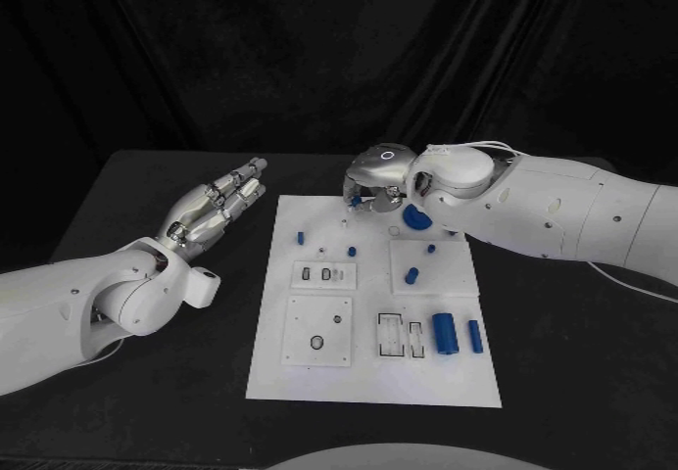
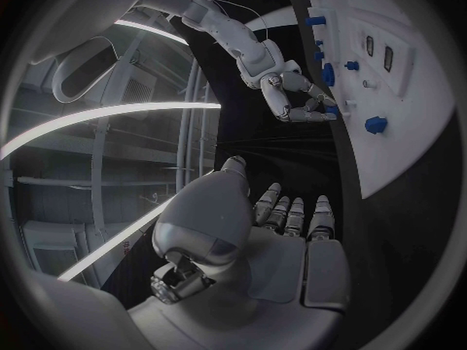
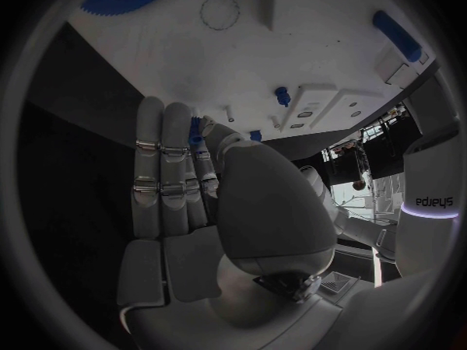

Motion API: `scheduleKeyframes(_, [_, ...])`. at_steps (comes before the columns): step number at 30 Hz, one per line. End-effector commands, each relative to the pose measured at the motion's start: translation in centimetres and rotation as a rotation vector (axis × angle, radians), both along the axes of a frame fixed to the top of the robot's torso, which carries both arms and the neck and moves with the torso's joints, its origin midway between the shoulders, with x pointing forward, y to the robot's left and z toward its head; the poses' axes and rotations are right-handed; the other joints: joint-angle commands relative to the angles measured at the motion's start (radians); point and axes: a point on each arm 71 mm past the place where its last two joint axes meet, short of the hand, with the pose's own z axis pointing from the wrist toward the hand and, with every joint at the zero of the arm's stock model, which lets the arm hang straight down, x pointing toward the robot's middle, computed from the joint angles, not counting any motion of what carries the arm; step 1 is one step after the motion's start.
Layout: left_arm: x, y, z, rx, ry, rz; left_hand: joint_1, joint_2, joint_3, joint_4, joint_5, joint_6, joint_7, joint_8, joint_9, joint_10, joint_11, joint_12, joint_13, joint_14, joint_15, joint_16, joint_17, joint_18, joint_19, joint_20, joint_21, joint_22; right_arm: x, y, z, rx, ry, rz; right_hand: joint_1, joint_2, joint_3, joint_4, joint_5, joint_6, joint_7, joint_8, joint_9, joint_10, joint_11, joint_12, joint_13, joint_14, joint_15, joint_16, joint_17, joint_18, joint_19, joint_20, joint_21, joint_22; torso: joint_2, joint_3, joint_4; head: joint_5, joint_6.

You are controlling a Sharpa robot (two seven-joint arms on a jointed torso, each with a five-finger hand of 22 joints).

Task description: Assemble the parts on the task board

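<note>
Board (image 1: 370, 377): white plate lying mid-table, long axis running near to far. Blue parts scattered on it: a round gear-like disc (image 1: 417, 217) at the far right corner, a small peg (image 1: 300, 236) near the far left edge, another peg (image 1: 412, 275) right of centre, two cylinders (image 1: 445, 333) lying side by side at the near right, long axes near-to-far.

Right hand (image 1: 376, 183): over the board's far edge, fingers pointing down toward the plate, just left of the disc. Fingers look drawn partly together; in the right wrist view they lie straight, side by side. Whether anything small is pinched at the tips, I cannot tell. A small blue piece (image 3: 195, 129) shows between the thumb and fingertips in that view, contact unclear.

Left hand (image 1: 215, 208): off the board's far left corner, over the table (image 1: 156, 392), fingers flat, extended, slightly apart, holding nothing.

Key relation: the disc lies just right of the right hand, with a clear gap between them. The right hand is plainly the nearer; the left is well apart from every part. Judgement: the coming move belongs to the right hand, at the far edge.
</note>
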Motion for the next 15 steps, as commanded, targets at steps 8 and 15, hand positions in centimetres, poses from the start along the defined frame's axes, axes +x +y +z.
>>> scheduleKeyframes(8, [-0.41, -0.21, 1.57, -0.109, -0.185, -0.048, 0.013, 0.004, 0.009, -0.003, 0.008, 0.012, 0.003, 0.0, 0.002, 0.001, 0.006, -0.001, 0.001, 0.0, 0.008, -0.004, -0.001, 0.005, -0.003, 0.008, -0.003, -0.002, 0.25, 0.0, -0.19, 0.005, -0.003, -0.002, -0.007, -0.015, 0.003, 0.011, -0.005, -0.012, -0.002, -0.012, -0.002, 0.009, -0.024, 0.001, 0.0, -0.013, 0.004, 0.003, 0.002, 0.007, -0.013, 0.002, 0.008, 0.009, -0.001, 0.0005, -0.0036, -0.002, -0.003])
scheduleKeyframes(15, [-0.33, -0.3, 1.54, -0.109, -0.183, -0.051, 0.014, 0.004, 0.01, -0.004, 0.01, 0.014, 0.004, 0.001, 0.002, 0.001, 0.007, -0.001, 0.001, 0.0, 0.008, -0.004, -0.001, 0.005, -0.003, 0.009, -0.003, -0.002, 0.37, 0.25, -0.47, 0.003, 0.0, 0.002, -0.009, -0.016, 0.003, 0.014, -0.01, -0.014, -0.003, -0.014, -0.003, 0.006, -0.024, 0.001, 0.0, -0.016, 0.004, 0.003, 0.002, 0.008, -0.016, 0.003, 0.009, 0.012, -0.001, 0.0006, -0.0023, -0.008, -0.005])
